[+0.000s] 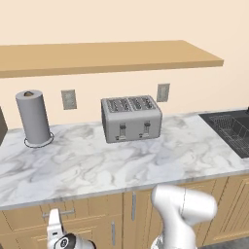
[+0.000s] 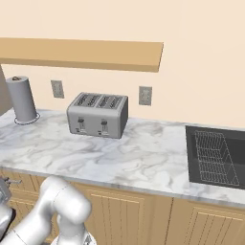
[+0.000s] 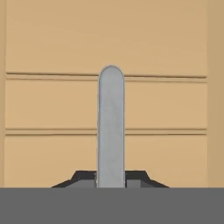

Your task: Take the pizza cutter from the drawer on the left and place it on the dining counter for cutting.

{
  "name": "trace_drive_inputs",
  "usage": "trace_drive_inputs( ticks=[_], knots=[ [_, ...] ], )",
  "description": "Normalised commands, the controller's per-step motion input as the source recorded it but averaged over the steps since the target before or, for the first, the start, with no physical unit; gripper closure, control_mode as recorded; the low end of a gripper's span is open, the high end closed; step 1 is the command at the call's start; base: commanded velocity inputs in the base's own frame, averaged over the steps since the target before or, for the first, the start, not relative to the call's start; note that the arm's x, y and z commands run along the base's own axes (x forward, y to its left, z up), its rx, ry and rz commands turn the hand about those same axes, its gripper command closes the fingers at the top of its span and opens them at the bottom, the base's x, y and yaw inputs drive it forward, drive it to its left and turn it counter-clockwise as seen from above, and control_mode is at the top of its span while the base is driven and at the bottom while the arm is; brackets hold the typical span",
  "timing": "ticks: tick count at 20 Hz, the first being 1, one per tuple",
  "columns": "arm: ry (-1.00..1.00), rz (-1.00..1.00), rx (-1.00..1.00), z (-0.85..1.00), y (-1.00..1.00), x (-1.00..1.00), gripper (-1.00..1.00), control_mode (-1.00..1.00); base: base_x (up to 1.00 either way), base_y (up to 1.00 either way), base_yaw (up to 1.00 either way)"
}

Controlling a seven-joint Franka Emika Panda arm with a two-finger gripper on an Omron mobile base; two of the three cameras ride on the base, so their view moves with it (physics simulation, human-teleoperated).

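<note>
- In the hand view the hand [image 3: 111, 177] sits right against the drawer [image 3: 109, 103], its 2 dark fingertips [image 3: 83, 178] pressed in from either side of the silver bar pull [image 3: 111, 127], so the hand is clamped on the pull.
- The pull runs straight up the middle of that view, its rounded end at the top, across the light-wood drawer front.
- In the left base view the hand [image 1: 54, 228] is low at the bottom left, at the bar pull [image 1: 58, 213] of the drawer [image 1: 39, 217] just under the desk edge; the drawer front sits flush with the fronts beside it.
- The white arm [image 1: 185, 211] bends up at the lower right of that view.
- The marble desk [image 1: 112, 165] carries a 4-slot silver toaster [image 1: 131, 118] near the wall and a grey paper towel roll [image 1: 33, 117] to its left.
- A dark sink with a wire rack [image 1: 231, 129] lies at the desk's right end.
- 2 wall sockets [image 1: 68, 99] and a long wooden shelf [image 1: 107, 56] are on the beige wall behind.
</note>
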Motion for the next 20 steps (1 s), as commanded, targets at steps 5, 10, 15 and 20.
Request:
trace_drive_inputs(
  ticks=[5, 10, 15, 20],
  knots=[
    [0.00, 0.00, 0.00, -0.01, 0.14, -0.52, 1.00, -1.00, 0.00, 0.00, 0.00],
    [0.00, 0.00, 0.00, -0.03, 0.15, -0.68, 1.00, -1.00, 0.00, 0.00, 0.00],
    [0.00, 0.00, 0.00, -0.05, 0.17, -0.74, 1.00, -1.00, 0.00, 0.00, 0.00],
    [0.00, 0.00, 0.00, -0.05, 0.17, -0.72, 1.00, -1.00, 0.00, 0.00, 0.00]
  ],
)
